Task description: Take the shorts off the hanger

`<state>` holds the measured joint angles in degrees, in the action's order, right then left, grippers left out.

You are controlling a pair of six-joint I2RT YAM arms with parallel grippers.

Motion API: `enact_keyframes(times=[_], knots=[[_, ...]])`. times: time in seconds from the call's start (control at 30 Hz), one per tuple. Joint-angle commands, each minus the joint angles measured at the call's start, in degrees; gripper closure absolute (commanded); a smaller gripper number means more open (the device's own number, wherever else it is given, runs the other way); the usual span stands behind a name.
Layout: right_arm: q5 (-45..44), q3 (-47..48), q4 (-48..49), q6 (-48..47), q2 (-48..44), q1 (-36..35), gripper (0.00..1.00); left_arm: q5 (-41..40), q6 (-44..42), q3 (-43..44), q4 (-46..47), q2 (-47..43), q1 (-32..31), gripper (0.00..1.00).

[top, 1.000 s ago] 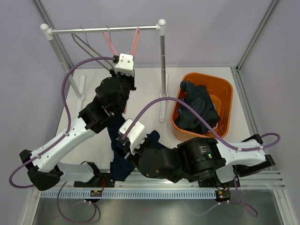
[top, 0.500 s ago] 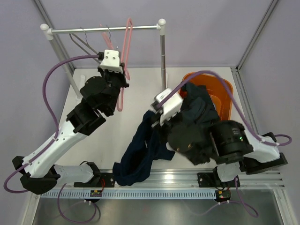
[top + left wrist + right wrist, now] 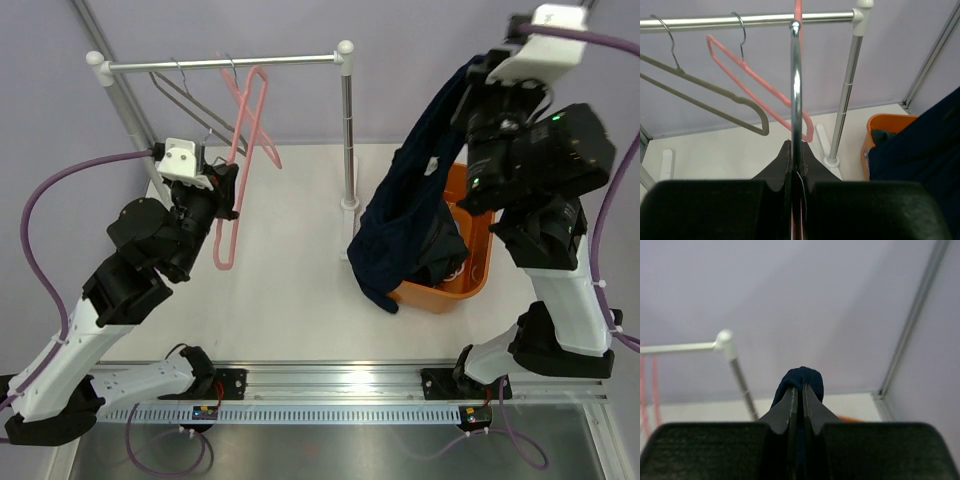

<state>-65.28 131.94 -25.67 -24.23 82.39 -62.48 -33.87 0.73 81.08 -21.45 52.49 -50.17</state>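
Note:
My right gripper point(image 3: 478, 72) is raised high at the back right and is shut on the dark navy shorts point(image 3: 400, 215). They hang long below it, their lower end over the near left rim of the orange bin point(image 3: 482, 190). In the right wrist view a fold of the navy cloth point(image 3: 801, 376) bulges above the closed fingertips of my right gripper point(image 3: 801, 388). My left gripper point(image 3: 226, 190) is shut on a bare pink hanger point(image 3: 232, 225), gripping its metal hook point(image 3: 796, 75), which is off the rail point(image 3: 740, 21). No light blue shorts show.
More dark cloth point(image 3: 442, 248) lies in the bin. A second pink hanger point(image 3: 757, 82) and a grey hanger point(image 3: 700, 95) hang on the rail point(image 3: 220, 63). The rack's right post point(image 3: 346, 130) stands between the arms. The enclosure walls are close behind.
My right arm swung up and to the right, pulling the navy shorts off the hanger and over the bin. My left arm moved left and toward the front with the pink hanger, now bare.

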Motion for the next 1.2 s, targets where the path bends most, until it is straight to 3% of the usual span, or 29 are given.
enact_keyframes(times=[0.0, 0.2, 0.4, 0.77, 0.93, 1.17], knots=[[-2.5, 11.2, 27.6, -21.9, 2.8, 5.6, 1.0, 3.3, 2.3, -2.1, -0.4, -0.3, 0.2, 1.0], [0.3, 15.0, 29.8, -23.2, 6.9, 16.5, 1.0, 4.4, 2.7, -4.3, -0.5, -0.9, 0.2, 1.0], [3.6, 14.6, 16.8, -8.9, 8.2, 26.0, 1.0, 4.4, 2.5, -6.0, -0.7, -2.0, 0.2, 1.0], [11.6, 9.8, -0.2, 7.0, 10.9, 26.7, 1.0, 4.5, 2.2, -7.7, 0.0, -2.2, 0.2, 1.0], [13.0, 7.4, -2.6, 11.1, 9.5, 26.7, 1.0, 4.3, 2.1, -8.0, 0.0, -2.4, 0.2, 1.0], [8.9, -8.1, -2.3, 14.9, 2.4, 28.2, 1.0, 4.7, 2.1, -8.2, 0.0, -2.4, 0.2, 1.0]])
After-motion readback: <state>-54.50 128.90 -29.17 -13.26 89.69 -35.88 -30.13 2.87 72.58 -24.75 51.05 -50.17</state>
